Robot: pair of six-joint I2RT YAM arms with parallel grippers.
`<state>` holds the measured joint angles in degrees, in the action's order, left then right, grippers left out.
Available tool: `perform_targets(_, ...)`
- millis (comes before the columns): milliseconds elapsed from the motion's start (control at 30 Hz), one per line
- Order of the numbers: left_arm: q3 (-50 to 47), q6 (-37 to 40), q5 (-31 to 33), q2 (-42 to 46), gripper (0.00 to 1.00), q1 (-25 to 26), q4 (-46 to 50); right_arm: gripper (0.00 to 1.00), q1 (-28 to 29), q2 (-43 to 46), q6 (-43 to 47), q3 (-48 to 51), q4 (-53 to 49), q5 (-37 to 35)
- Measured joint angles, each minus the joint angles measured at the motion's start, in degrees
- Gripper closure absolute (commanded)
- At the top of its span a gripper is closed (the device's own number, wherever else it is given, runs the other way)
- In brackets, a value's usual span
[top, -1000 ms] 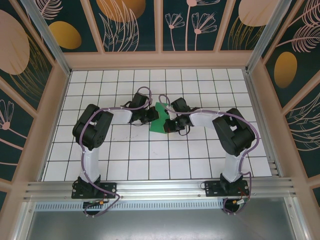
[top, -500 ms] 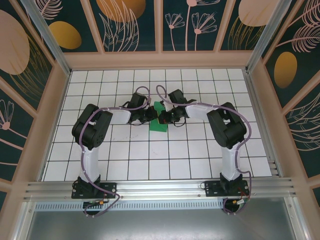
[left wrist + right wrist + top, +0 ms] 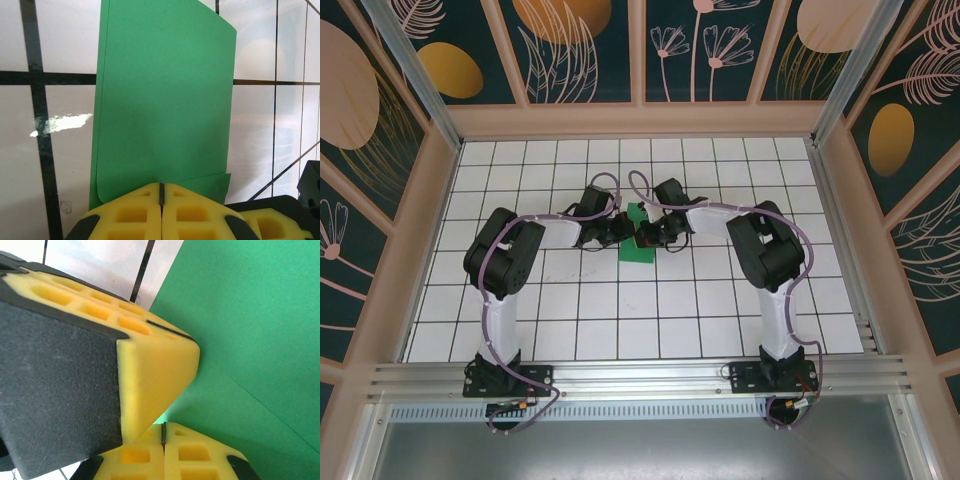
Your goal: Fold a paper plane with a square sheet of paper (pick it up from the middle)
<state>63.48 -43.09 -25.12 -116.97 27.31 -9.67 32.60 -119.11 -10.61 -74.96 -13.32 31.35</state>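
Observation:
The square sheet of paper is bright green and lies folded into a narrow strip on the white grid table, between the two grippers. In the left wrist view the paper stretches away from my left gripper. That gripper's yellow pads are shut together at the paper's near edge, where a second layer shows at the lower right. My right gripper is shut too, its tips down on the paper right beside the left gripper's finger. From above, the left gripper and the right gripper almost touch over the paper.
The white grid table runs wide in front of the arms. Wooden frame walls close it at the back and sides. The two arm bases stand at the near edge.
My right gripper has swung left across the paper to meet the left gripper. The green area seen from above has narrowed. The left arm has hardly moved.

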Motion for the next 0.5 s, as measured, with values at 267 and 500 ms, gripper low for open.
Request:
perform_targets(267,0.0,-0.4,0.2,0.0,0.93,0.0,0.0,1.00,-0.1,2.5,1.8,4.7,2.5,0.0)
perform_targets(500,0.0,-0.7,0.3,0.0,0.93,0.0,0.1,1.00,-0.2,8.3,1.7,13.2,4.2,0.0)
